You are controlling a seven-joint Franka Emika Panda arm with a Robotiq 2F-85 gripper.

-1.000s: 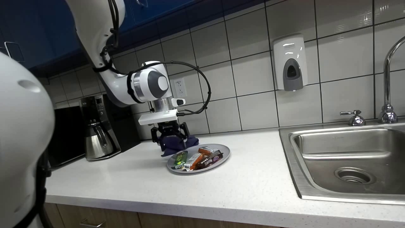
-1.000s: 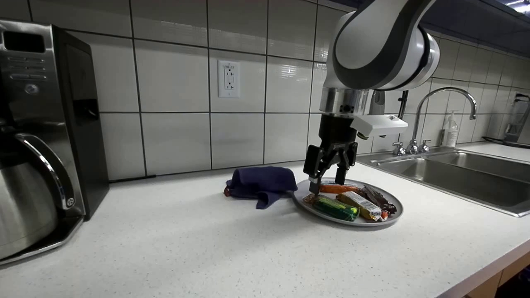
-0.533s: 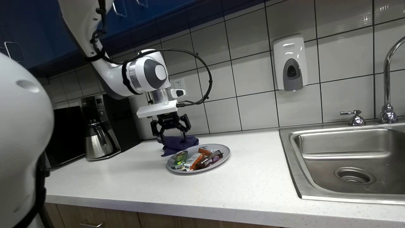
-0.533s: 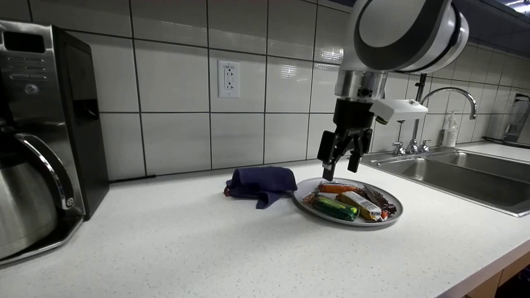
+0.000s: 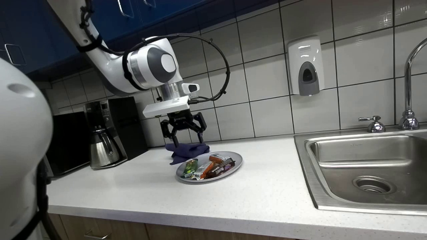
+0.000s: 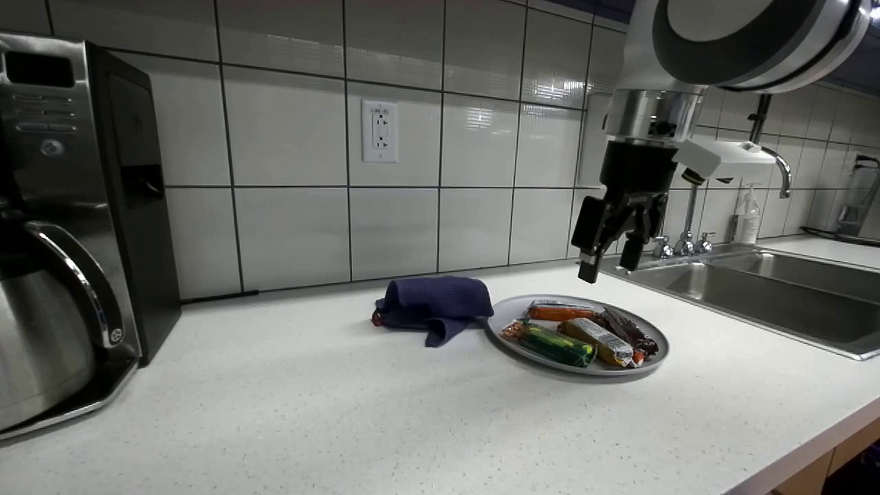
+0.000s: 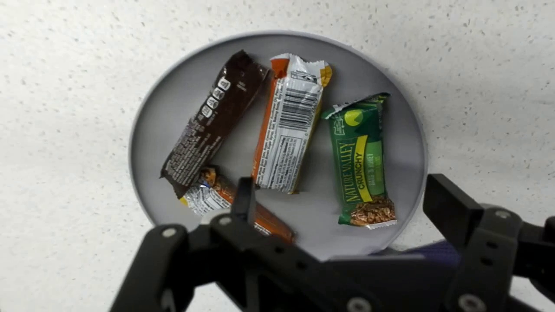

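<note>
White tiles (image 5: pixel 268 115) back the speckled counter (image 5: pixel 253 200) and steel sink (image 5: pixel 358 149); the gripper (image 5: pixel 188 142) hangs above, jaws apart.

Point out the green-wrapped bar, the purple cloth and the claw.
Green-wrapped bar (image 7: pixel 360 162), in the wrist view: middle of the wrapper.
Purple cloth (image 6: pixel 440 302), in an exterior view: middle of its folds.
Claw (image 6: pixel 609 268), in an exterior view: the gap midway between its parted fingertips.

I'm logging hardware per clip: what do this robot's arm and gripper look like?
The arm is glossy white and rounded, with dark grey trim, a silver collar, black straps and a looping black cable. A white block-like housing is mounted above the black gripper, which has two angular, linked fingers.
</note>
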